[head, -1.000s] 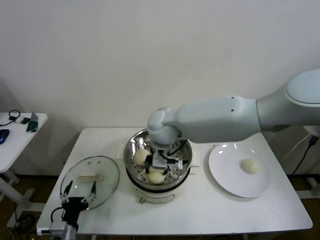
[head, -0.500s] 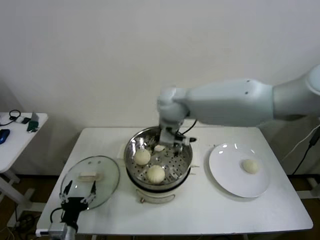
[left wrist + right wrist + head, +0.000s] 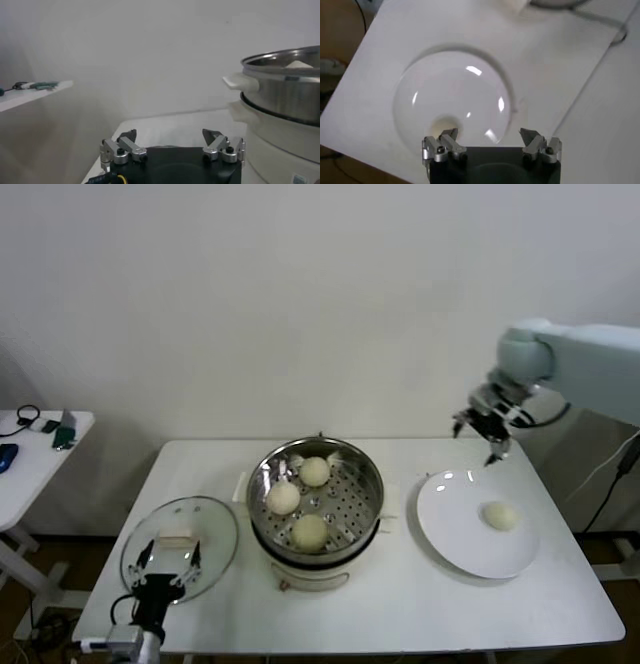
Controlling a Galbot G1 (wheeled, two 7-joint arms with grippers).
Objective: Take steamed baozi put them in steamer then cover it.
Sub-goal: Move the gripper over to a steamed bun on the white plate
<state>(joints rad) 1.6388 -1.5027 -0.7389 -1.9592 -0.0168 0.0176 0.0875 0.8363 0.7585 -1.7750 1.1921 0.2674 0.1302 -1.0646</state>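
Progress: three steamed baozi [image 3: 310, 531] lie on the perforated tray inside the steamer [image 3: 372, 494]; I judge the loading three-quarters done.
Left to do: the last baozi [image 3: 500, 516] sits on the white plate [image 3: 450, 529], well apart from the steamer, and needs carrying over; then the cover goes on.
Cover: the glass cover [image 3: 215, 534] lies flat on the tabletop [image 3: 420, 604], just beside the steamer on the robot's left, handle up; not yet on the pot.
Right pincer: the right pincer [image 3: 478, 432] hangs in the air above the far edge of the plate, jaws spread wide, holding nothing; its wrist camera looks down on the plate and the bun.
Left pincer: the left pincer [image 3: 165, 569] is low at the near edge of the cover, jaws wide apart and empty, idle.
Surface: a white tabletop carrying steamer, plate and cover.
Room: a plain pale wall behind; a small side table [image 3: 30, 459] with a few small items stands off to the robot's left.
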